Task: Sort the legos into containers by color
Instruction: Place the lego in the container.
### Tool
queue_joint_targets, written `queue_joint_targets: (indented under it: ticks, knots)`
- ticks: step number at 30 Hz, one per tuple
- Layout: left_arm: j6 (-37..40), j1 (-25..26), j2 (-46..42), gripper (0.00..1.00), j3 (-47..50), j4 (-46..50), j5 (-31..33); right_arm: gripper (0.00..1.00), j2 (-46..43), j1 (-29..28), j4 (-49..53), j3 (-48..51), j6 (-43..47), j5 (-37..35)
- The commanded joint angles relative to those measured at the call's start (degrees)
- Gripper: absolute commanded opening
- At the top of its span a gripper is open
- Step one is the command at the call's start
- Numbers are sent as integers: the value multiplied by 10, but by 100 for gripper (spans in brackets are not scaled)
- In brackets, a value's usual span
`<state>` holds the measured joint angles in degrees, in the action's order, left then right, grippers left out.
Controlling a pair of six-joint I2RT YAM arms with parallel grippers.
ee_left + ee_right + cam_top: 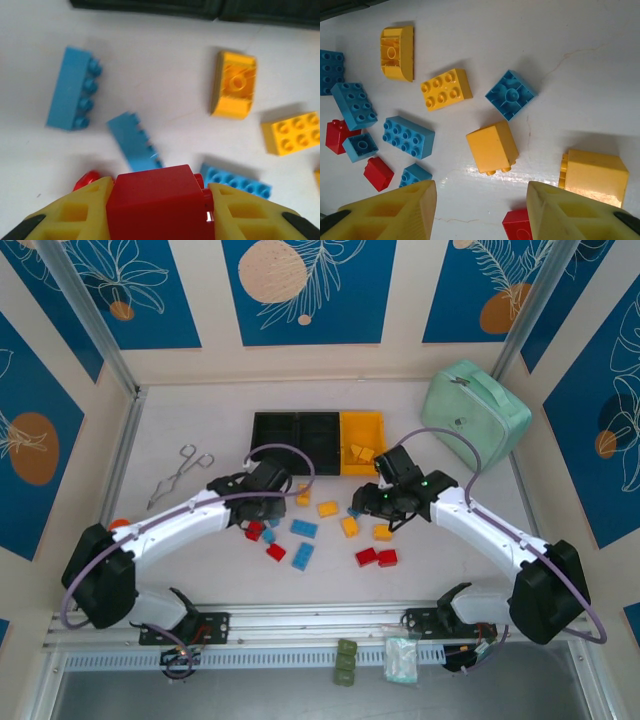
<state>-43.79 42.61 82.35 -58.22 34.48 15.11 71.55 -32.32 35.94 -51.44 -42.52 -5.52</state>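
Observation:
My left gripper (159, 192) is shut on a red lego (157, 200), well above the table at the left of the scattered legos (253, 530). Ahead of it lie light blue legos (74, 88) (134, 142) and yellow ones (234, 85). My right gripper (481, 195) hangs open over the right side of the pile (385, 505), with a yellow lego (492, 146) lying on its side just ahead of the gap. Another yellow lego (594, 175) and a red one (517, 225) lie by its right finger (570, 210). The containers stand in a row at the back: two black (297, 428), one yellow (362, 430) holding yellow legos.
A mint-green zip case (475, 410) lies at the back right. Metal tongs (180, 475) lie at the left, and an orange disc (118, 524) peeks out beside the left arm. Olive-green bricks (346, 662) and a small packet (402, 660) sit below the front rail.

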Motion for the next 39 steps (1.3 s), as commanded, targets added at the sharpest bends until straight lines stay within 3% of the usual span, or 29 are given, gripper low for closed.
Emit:
queue_joint_targets:
  ticks: [1,12,23,35,39]
  knots:
    - [51,-10,48,25,-65,-19,-24,52,-20,-5,-3,18,-17,10]
    - [121,-22,231,22,-262,-13,-37,52,-33,-18,-24,31,-44,1]
    - [141,-43,355,23,-416,18,-44,52,-48,-17,-12,41,-52,-19]
    - [145,-48,416,24,-474,29,-43,52,-71,-14,1,49,-57,-32]
    - [147,-48,427,32,-481,33,-40,52,-74,-12,5,49,-57,-35]
